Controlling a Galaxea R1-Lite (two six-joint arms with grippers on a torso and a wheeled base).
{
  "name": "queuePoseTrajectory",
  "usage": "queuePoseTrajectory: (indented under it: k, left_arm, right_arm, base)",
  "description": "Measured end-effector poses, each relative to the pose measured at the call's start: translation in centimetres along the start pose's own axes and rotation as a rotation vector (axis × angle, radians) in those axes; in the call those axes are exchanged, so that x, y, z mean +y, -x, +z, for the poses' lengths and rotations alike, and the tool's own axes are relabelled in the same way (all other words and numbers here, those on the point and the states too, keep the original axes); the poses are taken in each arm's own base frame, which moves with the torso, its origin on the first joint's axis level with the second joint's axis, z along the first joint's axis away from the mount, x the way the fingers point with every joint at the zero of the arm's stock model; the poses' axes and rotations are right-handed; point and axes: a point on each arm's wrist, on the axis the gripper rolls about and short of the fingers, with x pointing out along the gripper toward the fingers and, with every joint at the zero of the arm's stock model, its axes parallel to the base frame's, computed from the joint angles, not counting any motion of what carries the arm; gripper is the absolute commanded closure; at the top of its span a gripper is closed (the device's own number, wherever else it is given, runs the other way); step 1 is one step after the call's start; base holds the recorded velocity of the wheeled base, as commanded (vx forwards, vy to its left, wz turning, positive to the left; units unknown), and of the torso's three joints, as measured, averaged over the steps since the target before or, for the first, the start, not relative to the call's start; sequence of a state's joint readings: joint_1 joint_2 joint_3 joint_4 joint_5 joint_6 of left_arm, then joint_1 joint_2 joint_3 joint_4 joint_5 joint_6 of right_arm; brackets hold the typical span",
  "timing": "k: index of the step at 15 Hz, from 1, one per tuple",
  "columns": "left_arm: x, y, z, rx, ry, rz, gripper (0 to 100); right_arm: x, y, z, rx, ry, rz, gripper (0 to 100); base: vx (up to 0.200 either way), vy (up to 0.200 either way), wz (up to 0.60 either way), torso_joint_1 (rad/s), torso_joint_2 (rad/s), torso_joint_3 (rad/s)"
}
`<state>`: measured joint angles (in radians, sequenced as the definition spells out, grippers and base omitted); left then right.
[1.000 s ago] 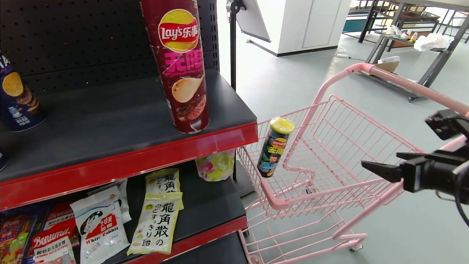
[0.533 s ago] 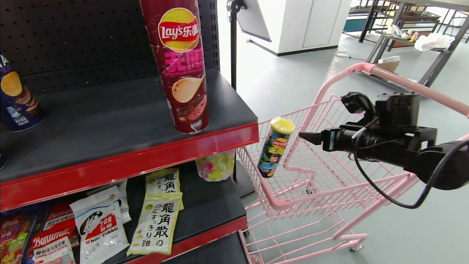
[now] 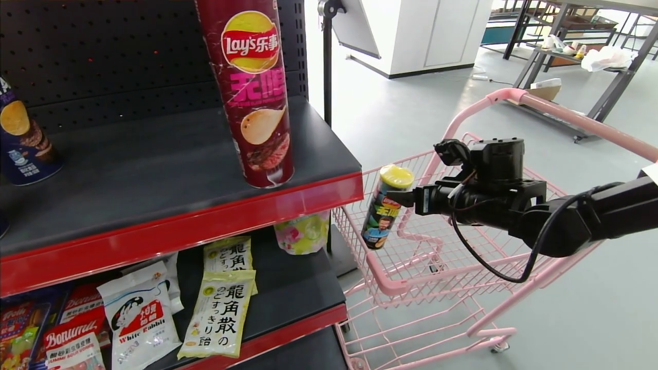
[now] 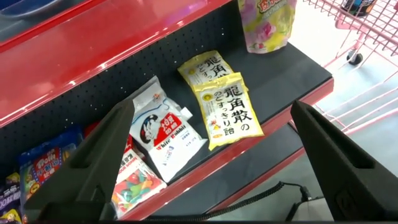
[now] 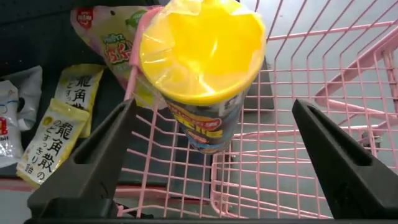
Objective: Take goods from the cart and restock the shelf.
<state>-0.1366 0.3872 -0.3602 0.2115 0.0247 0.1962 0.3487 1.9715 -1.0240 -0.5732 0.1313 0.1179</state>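
In the cart (image 3: pixel 383 280), at the corner nearest the shelf (image 3: pixel 205 216): 1 can (image 3: pixel 385 205). Stands on the basket floor and leans a little against the wire wall. Short and slim, with a bright yellow lid (image 5: pixel 199 46) under crinkled clear film. Dark body, with a yellow-green band near the top and blue toward the base. Carries a round red-and-yellow logo, large yellow characters beneath it and a printed figure in blue lower down. Smaller print too fine to make out.

Inside the cart, level with the can's top: right gripper (image 3: pixel 398 198), spread wide, 1 finger on each side of the lid. Grips nothing. From the head view 1 fingertip sits right at the can's upper part; contact unclear.

Outside the cart, low before its front end: left gripper (image 4: pixel 212 104), also spread wide and holding nothing, above the lower shelf board.

Beside the cart and higher than its rim: tall maroon tube (image 3: pixel 252 92) on the upper board, with the same round logo, pink characters and a chip picture.

Level with the cart's basket, on the lower board: 2 yellow sachets (image 3: pixel 221 313) with bold black characters, a white bag (image 3: pixel 141 318) with a red label, and a pastel pouch (image 3: pixel 303 231) just beside the cart's front wall.
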Motion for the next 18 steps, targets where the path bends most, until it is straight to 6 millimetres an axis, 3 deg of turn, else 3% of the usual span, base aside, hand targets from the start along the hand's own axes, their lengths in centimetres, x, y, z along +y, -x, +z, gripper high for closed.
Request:
queuePoseTrajectory:
  k: [13,14,18]
  left_arm:
    - [0.1,0.0,0.1,-0.001,-0.002,0.013,0]
    - [0.1,0.0,0.2,0.0,-0.002,0.014,0]
    - [0.1,0.0,0.5,-0.002,-0.002,0.015,0]
  right_arm:
    - [0.3,-6.2,-1.1,0.01,-0.022,0.017,0]
    - [0.2,-6.7,-1.3,0.006,-0.025,0.0,100]
    - [0.2,-8.0,-1.6,-0.038,-0.045,-0.01,100]
  base:
    - [0.0,0.0,0.0,0.0,0.0,0.0]
    - [0.0,0.0,0.0,0.0,0.0,0.0]
    - [0.0,0.0,0.0,0.0,0.0,0.0]
